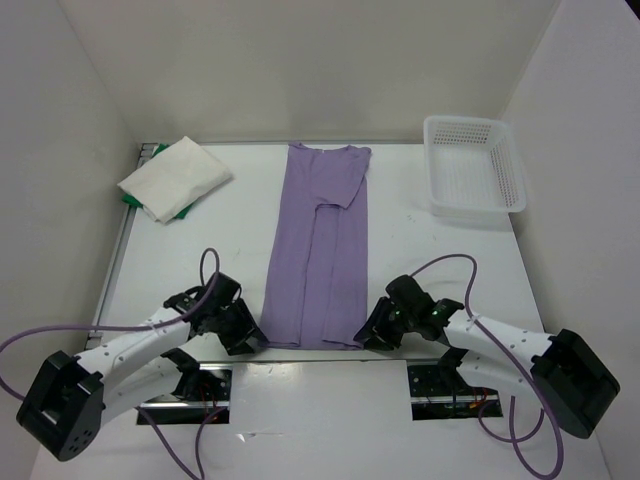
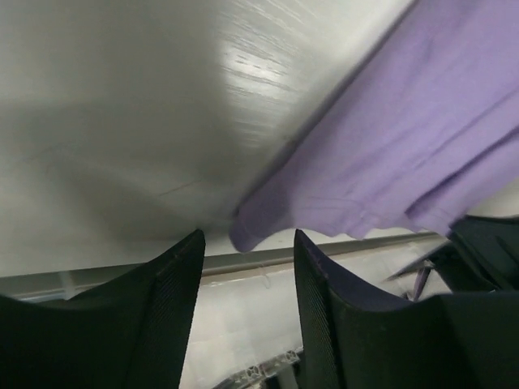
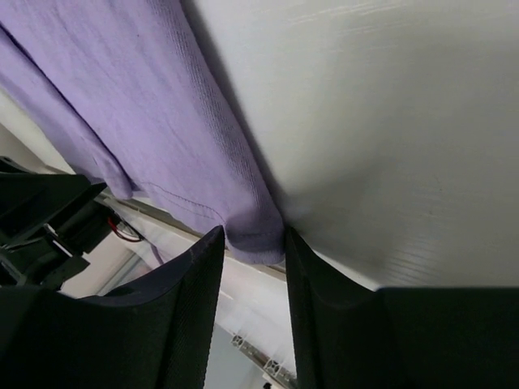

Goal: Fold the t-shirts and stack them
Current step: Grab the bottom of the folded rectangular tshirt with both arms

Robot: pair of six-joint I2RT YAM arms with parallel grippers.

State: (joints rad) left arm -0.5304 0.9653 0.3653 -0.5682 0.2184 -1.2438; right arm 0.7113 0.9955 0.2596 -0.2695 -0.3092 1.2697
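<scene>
One lavender t-shirt (image 1: 315, 250), folded lengthwise (hem nearest), has left gripper (image 1: 253, 339) and right gripper (image 1: 367, 336) spread at its corners.

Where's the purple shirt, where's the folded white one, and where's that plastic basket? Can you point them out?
purple t-shirt (image 1: 315, 250): top view, middle of its long folded body.
white t-shirt (image 1: 175, 178): top view, centre of the folded bundle.
basket (image 1: 478, 207): top view, its near wall.

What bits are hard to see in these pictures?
Green t-shirt: top view, mostly hidden under the white t-shirt.
Purple t-shirt: wrist views show only its corners, the rest cut off by picture edges.
Left gripper fingertips: top view, too small to tell if touching cloth.
</scene>
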